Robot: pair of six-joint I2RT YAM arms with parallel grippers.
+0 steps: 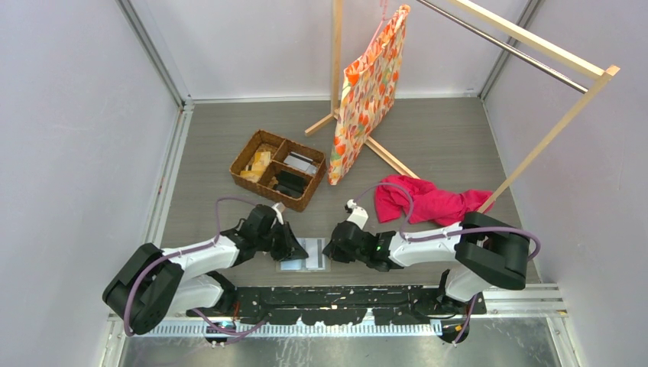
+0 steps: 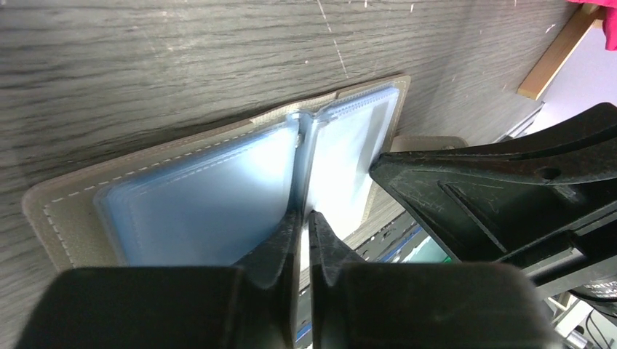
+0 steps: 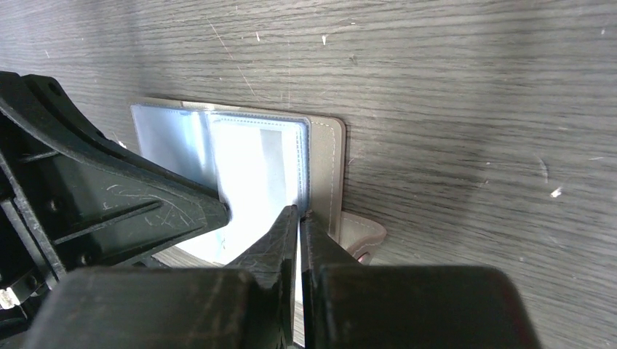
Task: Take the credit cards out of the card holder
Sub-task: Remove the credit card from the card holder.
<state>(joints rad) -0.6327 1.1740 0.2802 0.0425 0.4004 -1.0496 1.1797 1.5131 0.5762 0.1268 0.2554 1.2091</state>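
Observation:
The card holder [image 1: 304, 255] lies spread open on the table between my two grippers, near the front edge. Its grey-olive cover [image 2: 69, 200] frames pale blue clear sleeves [image 2: 204, 196]. A whitish credit card [image 3: 255, 163] shows through the right sleeve, still inside it. My left gripper [image 2: 304, 214] is shut, with its tips at the centre fold of the sleeves; it also shows in the top view [image 1: 295, 248]. My right gripper [image 3: 300, 211] is shut, with its tips at the right edge of the sleeve next to the cover [image 3: 327, 167]; it also shows in the top view [image 1: 329, 250]. Nothing shows between either pair of fingers.
A brown wicker divided basket [image 1: 279, 168] with small items stands behind the left arm. A red cloth [image 1: 428, 200] lies at the right. A floral bag [image 1: 368, 92] hangs from a wooden rack [image 1: 535, 38] at the back. The card holder's strap tab [image 3: 360, 233] sticks out on the right.

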